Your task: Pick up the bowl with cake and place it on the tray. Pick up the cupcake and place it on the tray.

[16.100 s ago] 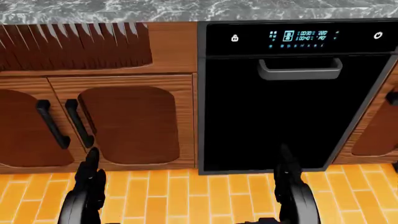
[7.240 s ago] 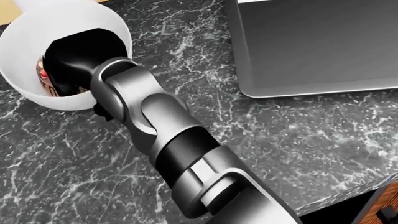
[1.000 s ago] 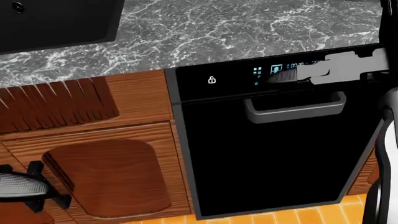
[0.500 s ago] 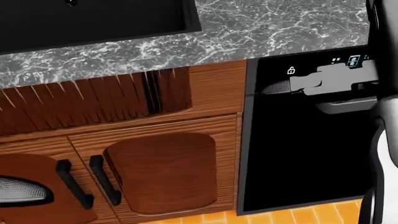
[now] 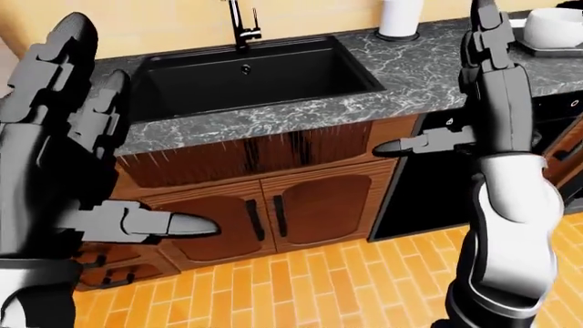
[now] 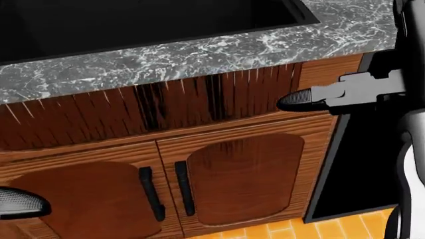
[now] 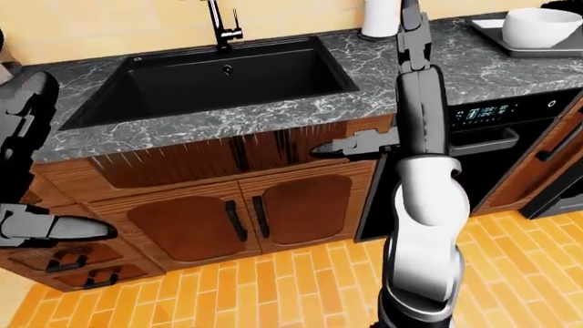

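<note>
A white bowl (image 7: 542, 27) stands on the grey tray (image 7: 524, 50) at the top right of the right-eye view, on the dark marble counter (image 7: 473, 65); what it holds is hidden. No cupcake shows in any view. My right hand (image 5: 456, 89) is raised between me and the counter's edge, its fingers (image 5: 484, 31) pointing up and its thumb (image 6: 299, 99) sticking out to the left; it is open and holds nothing. At the left of the left-eye view my left hand (image 5: 128, 137) is also up, spread open and empty.
A black sink (image 5: 246, 75) with a tap (image 5: 241, 27) is set in the counter. A white roll (image 5: 401, 17) stands to its right. Below are wooden cabinet doors (image 5: 309, 208), a black oven (image 7: 492, 137) and an orange tiled floor (image 5: 301, 287).
The camera has swung left: the oven has slid off to the right of the head view and the sink cabinet now fills it. Both hands keep their places in the view.
</note>
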You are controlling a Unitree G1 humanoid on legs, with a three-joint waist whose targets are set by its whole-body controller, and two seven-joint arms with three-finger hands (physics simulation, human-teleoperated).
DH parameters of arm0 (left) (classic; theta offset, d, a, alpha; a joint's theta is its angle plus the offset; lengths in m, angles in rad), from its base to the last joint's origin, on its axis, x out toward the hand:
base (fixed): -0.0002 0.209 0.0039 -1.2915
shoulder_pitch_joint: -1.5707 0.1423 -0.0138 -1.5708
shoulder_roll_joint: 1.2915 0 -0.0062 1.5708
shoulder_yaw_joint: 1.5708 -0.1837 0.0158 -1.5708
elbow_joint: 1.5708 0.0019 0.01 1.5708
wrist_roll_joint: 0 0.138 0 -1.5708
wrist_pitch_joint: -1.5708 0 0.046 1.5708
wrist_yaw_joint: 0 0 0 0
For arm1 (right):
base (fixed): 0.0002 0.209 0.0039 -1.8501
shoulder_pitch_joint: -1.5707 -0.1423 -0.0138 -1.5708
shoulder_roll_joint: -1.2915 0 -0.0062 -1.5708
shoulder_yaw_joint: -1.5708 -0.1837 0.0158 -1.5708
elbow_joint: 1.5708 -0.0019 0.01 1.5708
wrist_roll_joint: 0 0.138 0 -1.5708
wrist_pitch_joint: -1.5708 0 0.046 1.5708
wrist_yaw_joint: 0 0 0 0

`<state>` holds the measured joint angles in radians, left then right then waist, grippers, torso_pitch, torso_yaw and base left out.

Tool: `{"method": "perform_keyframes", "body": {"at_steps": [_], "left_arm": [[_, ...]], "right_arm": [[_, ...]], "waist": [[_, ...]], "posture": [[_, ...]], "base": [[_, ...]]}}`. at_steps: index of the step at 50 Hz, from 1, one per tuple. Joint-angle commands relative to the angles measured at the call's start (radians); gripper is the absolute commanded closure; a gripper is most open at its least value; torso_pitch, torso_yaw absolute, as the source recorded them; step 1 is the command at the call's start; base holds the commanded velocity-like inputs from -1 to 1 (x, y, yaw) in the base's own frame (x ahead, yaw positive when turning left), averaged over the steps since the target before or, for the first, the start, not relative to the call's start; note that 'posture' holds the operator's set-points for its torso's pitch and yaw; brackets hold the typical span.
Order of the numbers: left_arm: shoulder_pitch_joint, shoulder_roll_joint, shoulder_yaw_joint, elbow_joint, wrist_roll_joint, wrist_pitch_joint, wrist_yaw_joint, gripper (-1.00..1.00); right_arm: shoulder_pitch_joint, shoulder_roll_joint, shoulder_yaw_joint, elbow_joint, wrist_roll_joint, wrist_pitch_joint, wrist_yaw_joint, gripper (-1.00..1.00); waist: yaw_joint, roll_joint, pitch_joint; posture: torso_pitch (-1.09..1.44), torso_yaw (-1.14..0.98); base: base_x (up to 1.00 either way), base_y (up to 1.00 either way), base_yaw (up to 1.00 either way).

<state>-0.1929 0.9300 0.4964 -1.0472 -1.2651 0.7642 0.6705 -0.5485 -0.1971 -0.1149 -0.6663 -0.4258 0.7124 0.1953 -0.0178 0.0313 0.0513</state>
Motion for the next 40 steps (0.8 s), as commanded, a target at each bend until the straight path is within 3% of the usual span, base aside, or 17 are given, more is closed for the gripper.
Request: {"method": "perform_keyframes", "body": {"at_steps": [1, 2, 3, 5, 8, 11, 14, 15, 16, 20, 23, 25, 27, 28, 30, 35, 40], "left_arm": [[-0.01, 0.014, 0.02, 0.0, 0.011, -0.022, 0.012, -1.0], [-0.009, 0.015, 0.023, 0.0, 0.008, -0.023, 0.012, -1.0], [-0.008, 0.016, 0.024, 0.0, 0.007, -0.023, 0.012, -1.0], [-0.007, 0.017, 0.029, 0.0, 0.004, -0.022, 0.011, -1.0], [0.0, 0.01, 0.028, 0.0, 0.017, -0.025, 0.001, -1.0], [0.003, 0.009, 0.033, 0.0, 0.016, -0.025, -0.001, -1.0], [0.003, 0.01, 0.03, 0.0, 0.017, -0.027, 0.0, -1.0], [0.002, 0.011, 0.03, 0.0, 0.016, -0.027, 0.001, -1.0], [0.001, 0.014, 0.032, 0.0, 0.011, -0.027, 0.004, -1.0], [-0.002, 0.018, 0.034, 0.0, 0.003, -0.026, 0.009, -1.0], [0.004, 0.012, 0.024, 0.0, 0.019, -0.031, 0.002, -1.0], [0.005, 0.009, 0.024, 0.0, 0.023, -0.03, -0.001, -1.0], [0.01, 0.004, 0.023, 0.0, 0.032, -0.033, -0.008, -1.0], [0.013, 0.001, 0.02, 0.0, 0.039, -0.035, -0.011, -1.0], [0.022, -0.001, 0.018, 0.0, 0.048, -0.041, -0.017, -1.0], [0.028, 0.005, 0.021, 0.0, 0.045, -0.049, -0.018, -1.0], [0.02, 0.012, 0.021, 0.0, 0.033, -0.047, -0.008, -1.0]], "right_arm": [[-0.021, -0.001, 0.009, -0.026, 0.002, -0.023, -0.002, -1.0], [-0.019, 0.0, 0.011, -0.028, 0.001, -0.023, -0.003, -1.0], [-0.018, 0.001, 0.012, -0.028, -0.001, -0.023, -0.004, -1.0], [-0.016, 0.001, 0.015, -0.028, -0.004, -0.024, -0.004, -1.0], [-0.015, 0.005, 0.016, -0.025, -0.005, -0.031, -0.005, -1.0], [-0.015, 0.007, 0.015, -0.021, -0.004, -0.034, -0.006, -1.0], [-0.012, 0.009, 0.017, -0.02, -0.003, -0.039, -0.008, -1.0], [-0.011, 0.01, 0.017, -0.021, -0.003, -0.039, -0.007, -1.0], [-0.011, 0.01, 0.017, -0.023, -0.004, -0.037, -0.007, -1.0], [-0.009, 0.009, 0.016, -0.027, -0.008, -0.035, -0.009, -1.0], [-0.006, 0.011, 0.018, -0.02, -0.009, -0.046, -0.014, -1.0], [-0.011, 0.011, 0.018, -0.02, -0.01, -0.044, -0.014, -1.0], [-0.008, 0.011, 0.02, -0.016, -0.012, -0.05, -0.014, -1.0], [-0.006, 0.012, 0.02, -0.014, -0.012, -0.052, -0.015, -1.0], [-0.001, 0.013, 0.02, -0.009, -0.016, -0.058, -0.017, -1.0], [-0.003, 0.019, 0.018, -0.014, -0.013, -0.051, -0.015, -1.0], [-0.001, 0.018, 0.016, -0.024, 0.002, -0.042, -0.015, -1.0]], "waist": [[0.002, 0.002, -0.004], [-0.001, 0.038, -0.01], [0.005, 0.102, -0.025], [0.012, 0.074, -0.002], [0.013, 0.039, -0.005], [0.011, 0.006, 0.012], [0.008, -0.032, 0.012], [0.003, -0.063, -0.003], [-0.006, -0.046, 0.0], [0.005, -0.05, -0.025], [0.002, -0.017, -0.003], [-0.003, 0.026, -0.003], [0.006, 0.134, -0.031], [0.001, 0.068, -0.004], [0.009, 0.075, -0.008], [0.009, 0.025, 0.001], [0.006, 0.037, -0.003]], "posture": [[0.0, 0.0], [0.0, 0.0], [0.0, 0.0], [0.0, 0.0], [0.0, 0.0], [0.0, 0.0], [0.0, 0.0], [0.0, 0.0], [0.0, 0.0], [0.0, 0.0], [0.0, 0.0], [0.0, 0.0], [0.0, 0.0], [0.0, 0.0], [0.0, 0.0], [0.0, 0.0], [0.0, 0.0]], "base": [[0.0, 0.59, 0.0], [0.0, 0.61, 0.0], [0.0, 0.6, 0.0], [0.0, 0.6, 0.0], [0.0, 0.67, 0.0], [0.0, 0.71, 0.0], [0.0, 0.71, 0.0], [0.0, 0.7, 0.0], [0.0, 0.7, 0.0], [0.0, 0.63, 0.0], [0.0, 0.63, 0.0], [0.0, 0.62, 0.0], [0.0, 0.6, 0.0], [0.0, 0.53, 0.0], [0.0, 0.45, 0.0], [0.0, 0.33, 0.0], [0.0, 0.0, 0.0]]}}
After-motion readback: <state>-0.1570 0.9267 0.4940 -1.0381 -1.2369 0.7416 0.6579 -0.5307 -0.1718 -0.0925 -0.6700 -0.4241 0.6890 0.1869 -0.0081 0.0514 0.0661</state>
